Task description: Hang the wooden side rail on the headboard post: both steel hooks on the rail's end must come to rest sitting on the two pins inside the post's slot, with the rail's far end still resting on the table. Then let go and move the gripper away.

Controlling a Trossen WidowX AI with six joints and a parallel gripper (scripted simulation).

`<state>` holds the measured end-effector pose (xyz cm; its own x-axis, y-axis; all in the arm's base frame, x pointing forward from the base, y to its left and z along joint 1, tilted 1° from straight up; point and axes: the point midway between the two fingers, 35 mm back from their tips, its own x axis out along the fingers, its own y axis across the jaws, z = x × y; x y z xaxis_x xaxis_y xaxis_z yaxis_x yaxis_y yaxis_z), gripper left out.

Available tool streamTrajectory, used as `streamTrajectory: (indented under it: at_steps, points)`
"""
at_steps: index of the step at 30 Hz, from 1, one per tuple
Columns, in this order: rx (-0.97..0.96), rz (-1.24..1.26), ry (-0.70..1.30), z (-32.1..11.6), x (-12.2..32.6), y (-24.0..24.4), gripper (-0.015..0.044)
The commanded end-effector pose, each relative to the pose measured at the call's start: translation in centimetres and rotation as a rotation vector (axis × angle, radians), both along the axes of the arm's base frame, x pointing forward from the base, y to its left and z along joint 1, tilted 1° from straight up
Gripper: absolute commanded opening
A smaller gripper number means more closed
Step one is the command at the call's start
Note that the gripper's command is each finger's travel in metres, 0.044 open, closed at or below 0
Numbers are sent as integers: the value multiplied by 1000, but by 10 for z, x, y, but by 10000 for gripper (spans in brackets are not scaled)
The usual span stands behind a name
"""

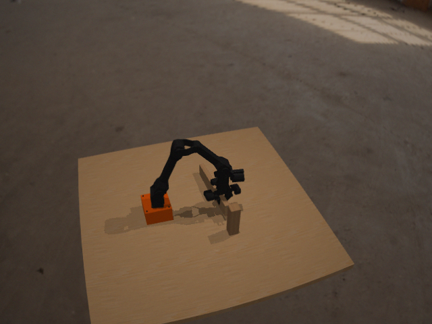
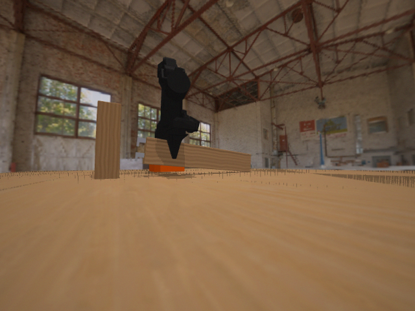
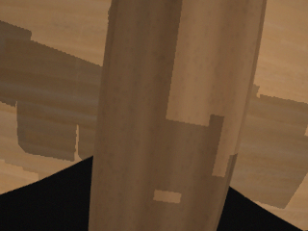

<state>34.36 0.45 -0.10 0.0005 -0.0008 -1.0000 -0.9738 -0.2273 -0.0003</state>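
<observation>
Gripping the tilted wooden rail (image 1: 206, 175) (image 2: 214, 157) (image 3: 140, 96), the claw (image 1: 223, 200) (image 2: 174, 157) (image 3: 148, 166) hangs beside the post (image 1: 233, 220) (image 2: 107, 140)

1. The side rail (image 1: 206, 175) (image 2: 218, 157) (image 3: 135, 106) was tan-brown, streaked with wavy grain in the exterior view.
2. The post (image 1: 233, 221) (image 2: 107, 140), left of centre there, wore similar vertical grain.
3. The gripper (image 1: 225, 200) (image 2: 174, 155) looked plain black.
4. Lower left from above, the base block (image 1: 158, 216) (image 2: 166, 168) glowed solid orange.
5. The tabletop (image 1: 174, 272) (image 2: 207, 234) was honey-coloured, finely streaked.
</observation>
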Motion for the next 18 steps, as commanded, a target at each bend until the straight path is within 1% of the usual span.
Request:
streamTrajectory:
  at_steps: [1,18]
  points:
    - [0,3,-14,4,5,0,0]
    - [0,3,-14,2,5,-2,0]
